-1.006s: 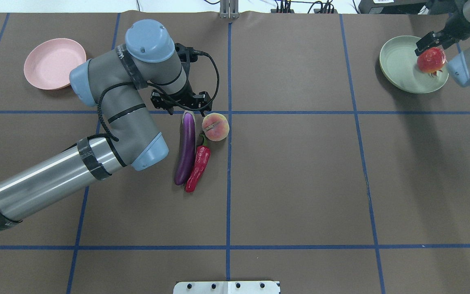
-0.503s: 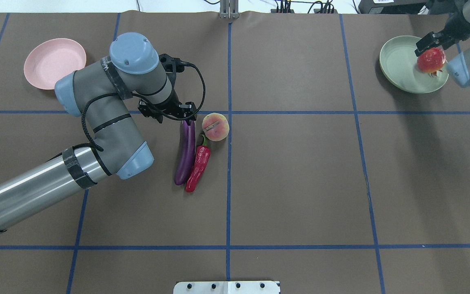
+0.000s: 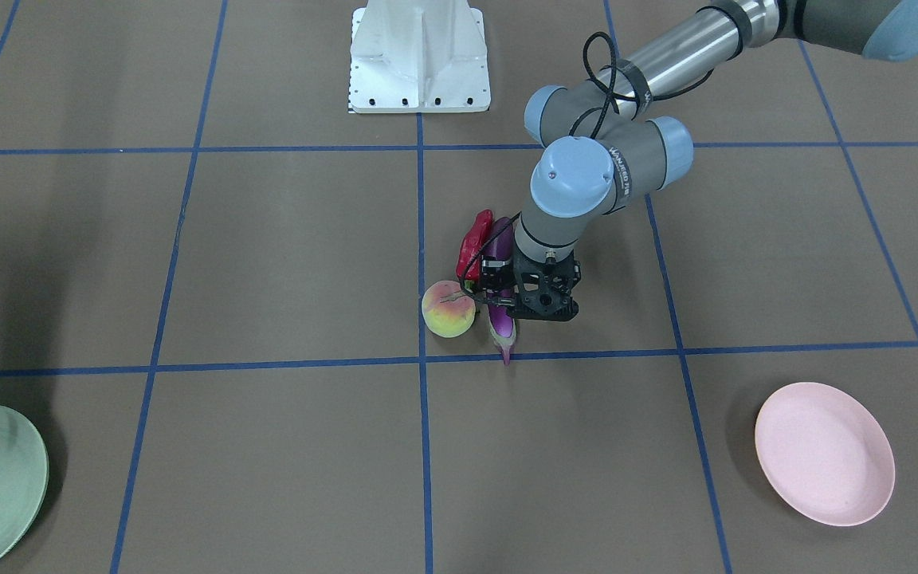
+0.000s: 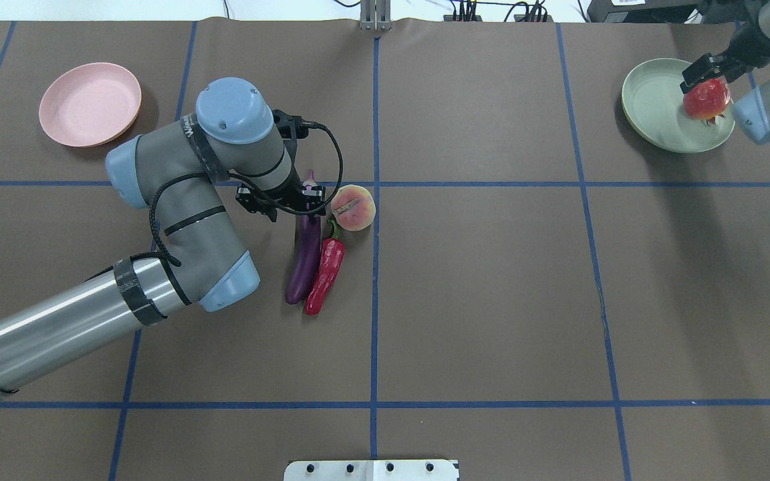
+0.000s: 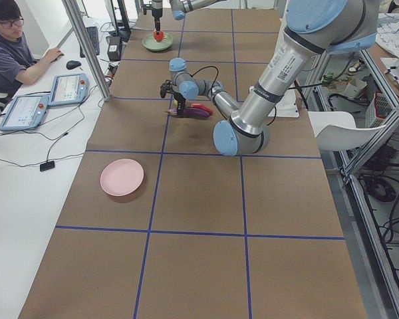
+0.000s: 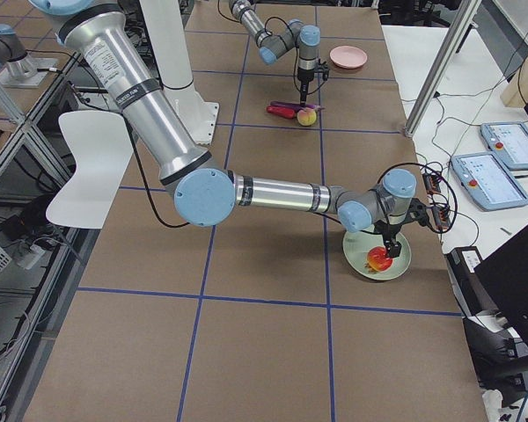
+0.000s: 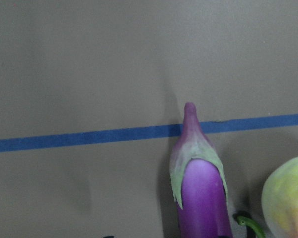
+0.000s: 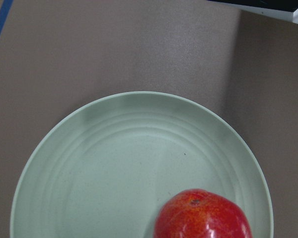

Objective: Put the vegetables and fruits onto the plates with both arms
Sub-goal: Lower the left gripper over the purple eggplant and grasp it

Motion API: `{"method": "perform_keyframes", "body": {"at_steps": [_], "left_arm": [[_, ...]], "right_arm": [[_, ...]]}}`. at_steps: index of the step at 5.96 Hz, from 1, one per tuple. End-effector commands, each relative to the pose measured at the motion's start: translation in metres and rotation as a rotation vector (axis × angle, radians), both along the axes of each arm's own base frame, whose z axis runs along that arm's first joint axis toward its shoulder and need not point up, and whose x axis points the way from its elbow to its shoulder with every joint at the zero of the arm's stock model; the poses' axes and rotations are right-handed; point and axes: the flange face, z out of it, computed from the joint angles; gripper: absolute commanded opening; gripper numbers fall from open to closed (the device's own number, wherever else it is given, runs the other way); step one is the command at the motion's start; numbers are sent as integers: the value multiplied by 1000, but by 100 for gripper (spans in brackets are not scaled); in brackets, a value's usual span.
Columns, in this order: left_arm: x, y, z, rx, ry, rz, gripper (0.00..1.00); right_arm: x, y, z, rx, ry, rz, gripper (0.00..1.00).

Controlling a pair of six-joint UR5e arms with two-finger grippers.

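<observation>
The purple eggplant (image 4: 305, 260), red chili (image 4: 325, 270) and peach (image 4: 353, 207) lie close together near the table's middle. My left gripper (image 4: 301, 204) is low over the eggplant's stem end, jaws open on either side of it; the stem tip (image 7: 190, 111) pokes out beyond. The pink plate (image 4: 87, 103) is at the far left. The red pomegranate (image 4: 707, 99) rests on the green plate (image 4: 652, 107) at the far right. My right gripper (image 4: 702, 72) is open just above the pomegranate. The pomegranate (image 8: 203, 218) also shows in the right wrist view.
The white base block (image 3: 419, 56) stands at the robot's edge of the table. Blue tape lines cross the brown table cover. An operator (image 5: 6, 46) sits beside the table with tablets, in the exterior left view.
My left gripper has moved towards the robot and come down over the eggplant's stem end. The produce has not shifted. My right gripper has stayed still just above the pomegranate.
</observation>
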Motion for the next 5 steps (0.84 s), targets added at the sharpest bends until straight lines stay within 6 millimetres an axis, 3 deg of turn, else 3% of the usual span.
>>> {"method": "perform_keyframes", "body": {"at_steps": [1, 2, 4, 5], "left_arm": [[14, 13, -7, -14, 8, 8, 76], [18, 14, -4, -19, 1, 12, 76], [21, 15, -2, -22, -2, 15, 56], [20, 14, 2, -22, -7, 17, 52]], "right_arm": [[0, 1, 3, -5, 2, -1, 100], [-1, 2, 3, -6, 2, -2, 100], [-3, 3, 4, -6, 2, -5, 100], [-6, 3, 4, -6, 2, -8, 100]]}}
